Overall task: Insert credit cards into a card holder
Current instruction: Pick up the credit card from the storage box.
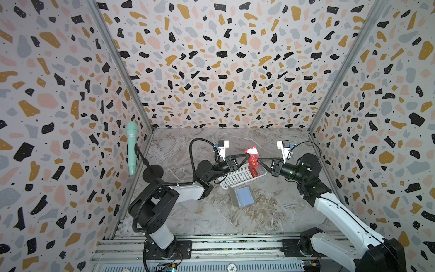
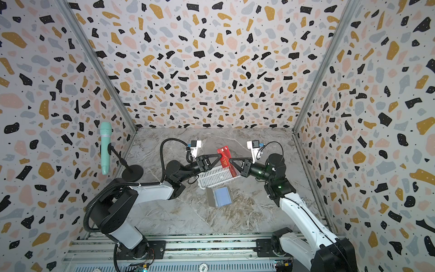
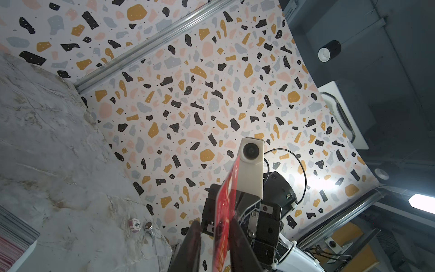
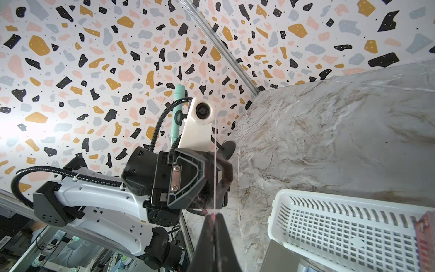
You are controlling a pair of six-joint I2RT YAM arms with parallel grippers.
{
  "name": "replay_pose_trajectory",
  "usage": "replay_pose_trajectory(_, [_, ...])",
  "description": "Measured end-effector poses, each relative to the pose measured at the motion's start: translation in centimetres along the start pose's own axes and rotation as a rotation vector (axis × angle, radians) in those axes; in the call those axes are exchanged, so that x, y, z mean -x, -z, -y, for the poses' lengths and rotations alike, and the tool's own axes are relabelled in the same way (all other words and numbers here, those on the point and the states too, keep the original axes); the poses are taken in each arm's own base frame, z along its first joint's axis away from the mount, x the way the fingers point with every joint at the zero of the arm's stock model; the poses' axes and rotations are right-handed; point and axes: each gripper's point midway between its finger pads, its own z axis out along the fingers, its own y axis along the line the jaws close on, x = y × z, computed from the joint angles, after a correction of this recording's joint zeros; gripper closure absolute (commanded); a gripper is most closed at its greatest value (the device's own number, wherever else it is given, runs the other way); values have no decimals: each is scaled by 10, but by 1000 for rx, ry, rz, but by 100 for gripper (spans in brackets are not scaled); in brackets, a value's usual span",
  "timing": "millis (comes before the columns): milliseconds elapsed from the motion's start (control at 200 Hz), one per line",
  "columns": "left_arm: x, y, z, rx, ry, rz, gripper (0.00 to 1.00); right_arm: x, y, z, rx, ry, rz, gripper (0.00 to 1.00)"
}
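**Right claw** [image 1: 259,160]: jaws pressed together on one edge of a red credit card [image 1: 253,162]. In the right wrist view we see that card edge-on, a thin line rising from the fingertips.

**Left claw** [image 1: 248,156]: it meets the same card from the opposite side. In the left wrist view its fingers [image 3: 195,233] stand on either side of the card, and a slit shows between one finger and the red face. We log these jaws as narrowly apart, not clamped.

**Item 1, held credit card.** It stands upright in the air between the two claws, above one end of the basket. It is glossy red, with gold lettering along its length that reads "VIP" in both top views. Near the upper end is a white patch whose print we cannot read.

**Item 2, white perforated plastic basket** [image 1: 237,176]. It is oblong and sits on the marbled counter [image 1: 211,212] beneath both claws. Its contents are a stack of red cards [image 1: 256,173] at the end below the held card.

**Item 3, card holder** [image 1: 242,196]. It lies opened flat on the counter just beside the basket, on the side nearer the arm bases and apart from both claws. It has a grey-taupe flap, and the light blue inside faces up. Whether any sleeve holds a card we cannot tell.

**Item 4, mint-green microphone** [image 1: 131,148]. It is on a black stand by the left wall.
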Motion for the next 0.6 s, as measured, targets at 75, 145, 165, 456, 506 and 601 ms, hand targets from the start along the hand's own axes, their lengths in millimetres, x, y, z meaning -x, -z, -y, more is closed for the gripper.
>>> replay_pose_trajectory(75, [-1, 1, 1, -7, -1, -2, 88, -1, 0, 1, -1, -8, -1, 95])
replay_pose_trajectory(145, [-2, 2, 1, -6, 2, -3, 95, -2, 0, 1, 2, -11, -1, 92])
replay_pose_trajectory(165, [-2, 2, 1, -6, 2, -3, 97, -2, 0, 1, 2, -14, -2, 90])
replay_pose_trajectory(456, [-5, 4, -13, 82, -36, -22, 100, -12, -1, 15, -78, -24, -11, 79])
replay_pose_trajectory(506, [-6, 6, -16, 121, -56, -28, 100, -17, -2, 18, -110, -16, -20, 78])
replay_pose_trajectory(601, [-6, 12, -18, 189, -95, -37, 100, -29, -4, 20, -169, 9, -41, 77])
